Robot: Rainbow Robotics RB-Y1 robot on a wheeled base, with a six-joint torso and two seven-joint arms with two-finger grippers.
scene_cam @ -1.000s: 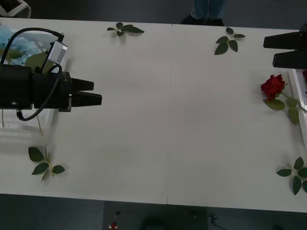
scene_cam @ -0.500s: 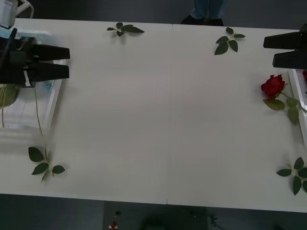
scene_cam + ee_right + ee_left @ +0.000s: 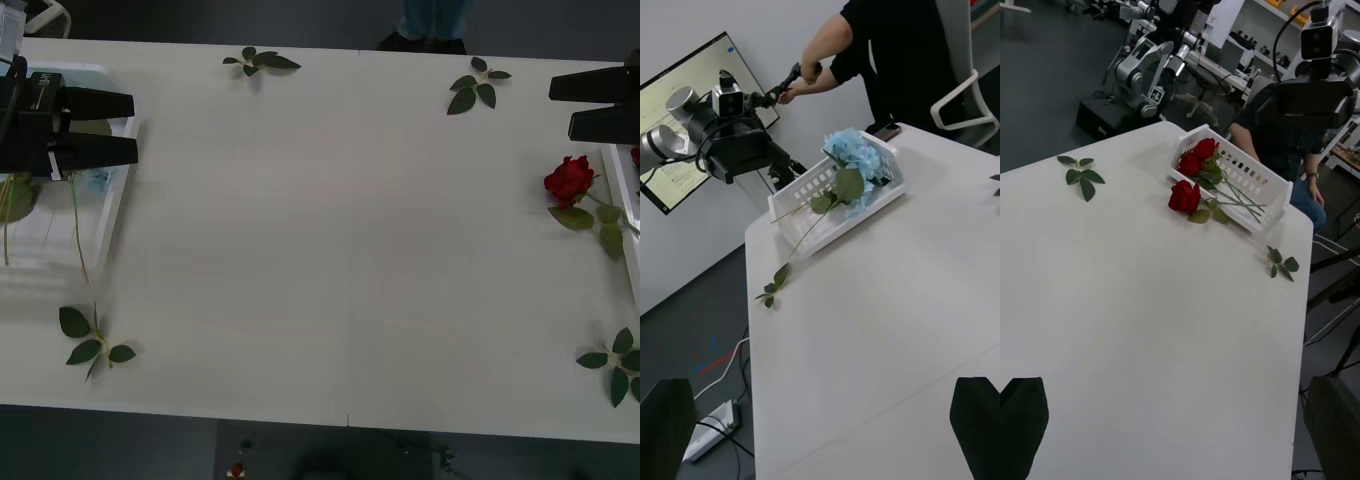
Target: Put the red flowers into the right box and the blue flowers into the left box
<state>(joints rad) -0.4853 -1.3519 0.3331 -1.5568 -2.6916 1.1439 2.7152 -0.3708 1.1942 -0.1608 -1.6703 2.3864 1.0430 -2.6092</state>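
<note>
One light, floppy rose (image 3: 569, 180) is left beside the right box (image 3: 620, 185), best pinched mid-stem; right gripper (image 3: 555, 107) is parted nearby.

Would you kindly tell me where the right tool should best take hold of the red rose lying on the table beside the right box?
Probably the thin green stem just behind the bloom of the red rose, before the leaves. It leans on the box's rim, bloom toward the table's middle and stem running to the right box, so the open right tool likely does best descending from above, fingers straddling the stem.

red flowers (image 3: 1184, 196), pale-blue flowers (image 3: 857, 154), white table (image 3: 340, 250)
</note>
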